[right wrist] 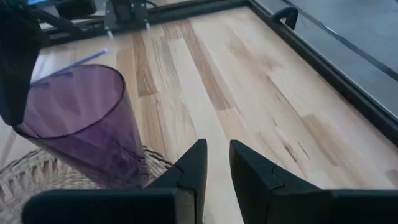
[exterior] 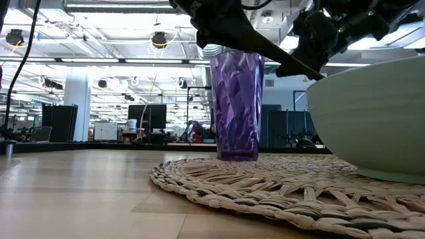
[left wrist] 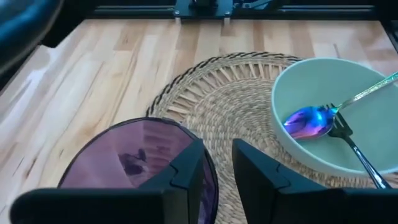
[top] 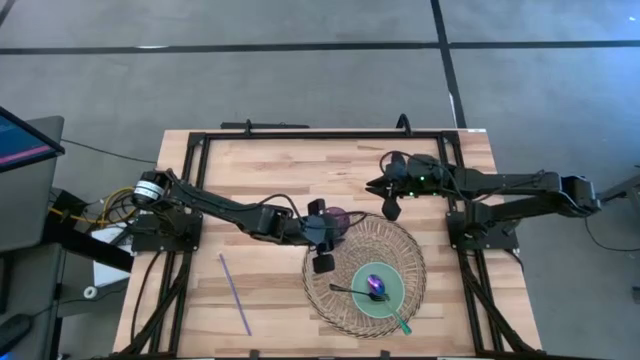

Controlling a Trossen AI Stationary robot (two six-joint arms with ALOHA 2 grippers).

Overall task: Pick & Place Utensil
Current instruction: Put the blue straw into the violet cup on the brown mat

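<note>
In the bowl (top: 378, 291), at about 5 o'clock on the counter (top: 250, 180), lie the utensils: an iridescent spoon (top: 376, 287) with its purple-blue head near the bowl's middle, and a dark fork (top: 352, 290) whose handle runs out over the rim toward 9 o'clock. In the left wrist view the spoon's head touches the fork's tines, and the spoon's handle rises over the rim. A green stick-like piece (top: 402, 325) pokes out from the bowl toward 5 o'clock; what it is I cannot tell.

The pale green bowl sits on a round woven mat (top: 345, 255), toward the mat's 5 o'clock side. A purple cup (top: 337, 219) stands upright at the mat's 11 o'clock edge, well apart from the bowl.

The left gripper (top: 320, 236) hangs just over the cup's rim, above the mat. Its jaws stand a little apart and hold nothing; the left wrist view shows a narrow gap between the fingers (left wrist: 186, 177), over the cup's rim.

The right gripper (top: 388, 200) hovers at 1 o'clock from the cup, over bare wood beyond the mat. Its jaws are likewise slightly parted and empty.

A thin purple straw (top: 235, 293) lies flat at 7 o'clock on the counter, well apart from the mat.
</note>
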